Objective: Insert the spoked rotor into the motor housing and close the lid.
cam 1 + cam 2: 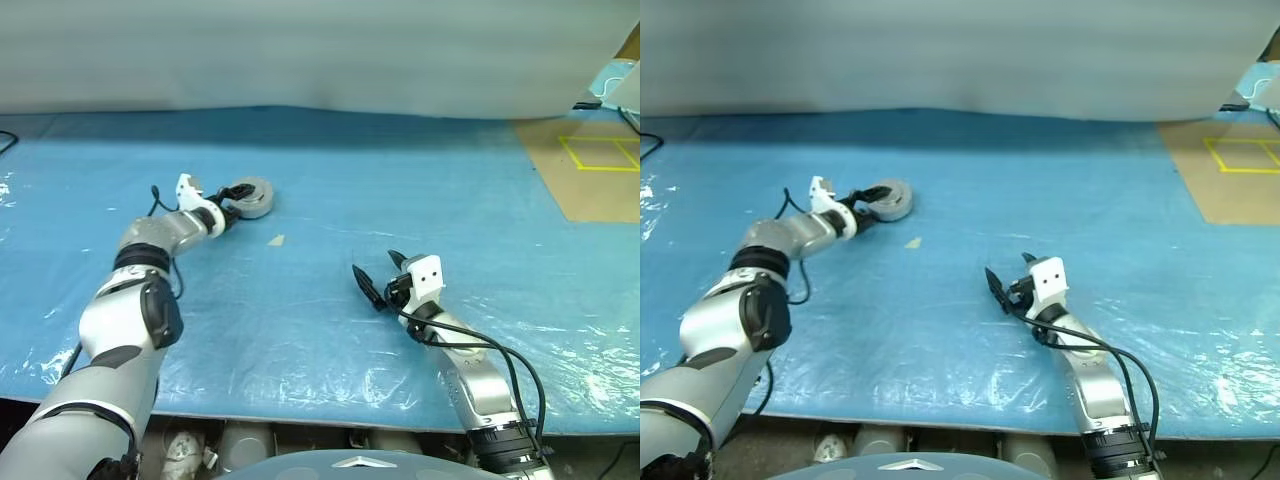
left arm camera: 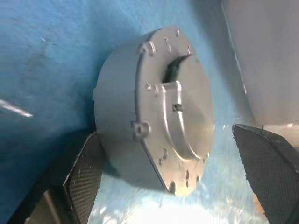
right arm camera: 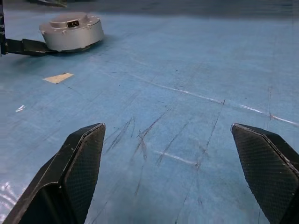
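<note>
1. Both arms are silver-grey metal in rounded segments, with black bands and black joint covers. The left arm [image 1: 140, 300] fills the lower left of the head view, the right arm [image 1: 475, 375] the lower right.
2. Each wrist has a white blocky bracket; the one near the right gripper [image 1: 385, 280] has two small dark dots on its face.
3. Loose black cables loop along both forearms.
4. The fingers [image 3: 81, 163] are black, wedge-shaped, with a fine cross-hatched grip texture. The left gripper [image 1: 232, 195] has the same look.
</note>
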### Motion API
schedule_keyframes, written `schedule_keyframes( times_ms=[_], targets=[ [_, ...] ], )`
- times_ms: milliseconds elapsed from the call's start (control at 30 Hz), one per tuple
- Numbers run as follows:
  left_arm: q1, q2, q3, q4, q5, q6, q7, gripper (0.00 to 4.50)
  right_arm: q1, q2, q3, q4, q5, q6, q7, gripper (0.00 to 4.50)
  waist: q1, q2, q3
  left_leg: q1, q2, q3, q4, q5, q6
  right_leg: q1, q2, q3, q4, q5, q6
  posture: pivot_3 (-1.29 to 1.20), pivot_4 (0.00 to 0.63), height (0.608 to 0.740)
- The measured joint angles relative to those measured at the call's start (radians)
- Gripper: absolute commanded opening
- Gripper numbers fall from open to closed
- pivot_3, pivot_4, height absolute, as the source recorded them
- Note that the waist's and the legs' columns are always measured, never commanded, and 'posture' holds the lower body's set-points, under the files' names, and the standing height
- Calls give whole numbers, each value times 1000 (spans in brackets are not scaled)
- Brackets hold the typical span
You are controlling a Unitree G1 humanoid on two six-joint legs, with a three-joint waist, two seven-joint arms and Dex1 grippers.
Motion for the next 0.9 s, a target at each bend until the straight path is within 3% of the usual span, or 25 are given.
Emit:
schedule_keyframes(
  times_ms=[100, 200, 300, 400, 667, 900],
  targets=[
    [150, 29, -81, -245, 12, 56, -72, 4482, 7, -3, -14, -34, 45, 34, 31, 4500, -8, 4, -2, 2, 1, 3, -3, 0, 0, 0, 0, 1, 0, -1, -1, 0, 150, 740],
    [363, 44, -223, -578, 85, -14, -141, 4482, 2, 2, -45, -50, 79, 53, 39, 4500, -14, 5, -3, 3, 2, 6, -5, 0, 0, -1, -1, 2, -1, -1, -2, 0, 150, 740],
    [538, 43, -334, -788, 205, -189, -157, 4482, 0, 38, -79, -45, 86, 15, 27, 4500, -16, 7, -4, 3, 2, 6, -8, -1, 2, -1, -2, 3, -2, -2, 0, 0, 150, 740],
    [702, -27, -366, -929, 303, -409, -122, 4482, 11, 66, -90, -34, 65, -42, -6, 4500, -16, 8, -5, 1, 1, 7, -9, -1, 2, -4, -3, 4, -4, -3, 2, 0, 150, 740],
    [908, -120, -406, -956, 476, -947, -102, 4482, 83, 73, -86, -29, -25, -128, -48, 4500, -15, 5, -3, -7, 1, 7, -12, -1, 1, -14, 0, 3, -5, -3, 2, 0, 150, 740],
    [950, -107, -413, -948, 461, -1080, -214, 4482, 88, 15, -78, -17, -49, -166, 1, 4500, -16, 5, -3, -6, 1, 7, -13, -1, 2, -14, 0, 5, -5, -5, 6, 0, 150, 740]
  ],
)
